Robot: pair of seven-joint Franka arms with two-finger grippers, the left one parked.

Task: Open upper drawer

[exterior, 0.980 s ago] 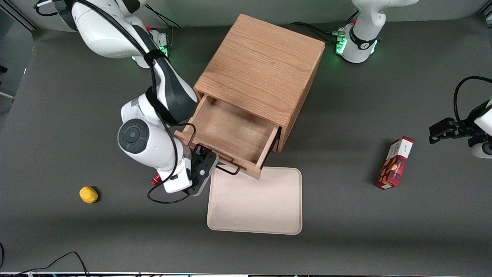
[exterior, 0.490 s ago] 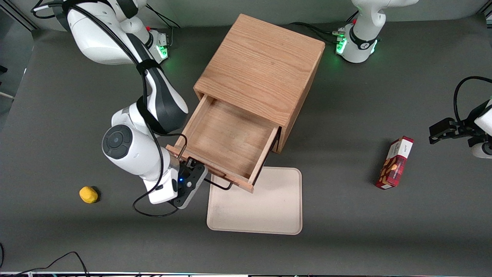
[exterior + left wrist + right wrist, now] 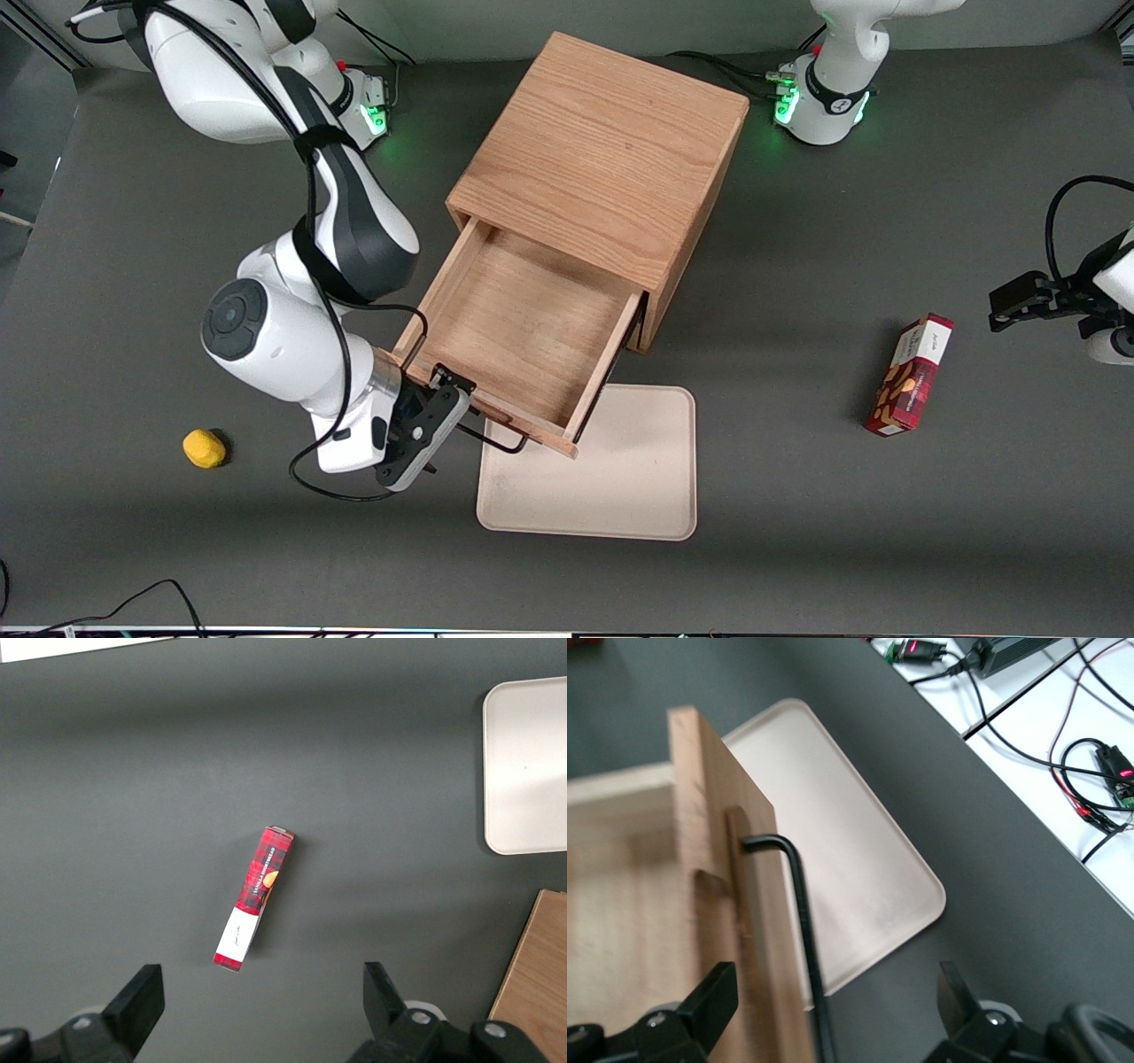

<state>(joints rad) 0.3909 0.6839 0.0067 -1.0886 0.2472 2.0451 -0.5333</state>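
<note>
We see the upper drawer (image 3: 523,332) pulled a long way out of the wooden cabinet (image 3: 602,159), toward the front camera. We can look right down onto its bare wood floor. Its front board hangs over one corner of the cream tray (image 3: 611,483) that lies flat on the dark table (image 3: 797,549).

The gripper (image 3: 446,416) sits at the drawer's front, at the end nearer the working arm. In the right wrist view its two fingers (image 3: 713,997) are spread wide – one by the drawer's front board, one out over the table – and the thin black handle (image 3: 802,921) runs between them (we see no finger touching it). So the gripper (image 3: 833,1001) is holding nothing.

A small yellow thing (image 3: 204,447) lies toward the working arm's end of the table. A red box (image 3: 912,374) lies toward the parked arm's end – well apart from the tray.
</note>
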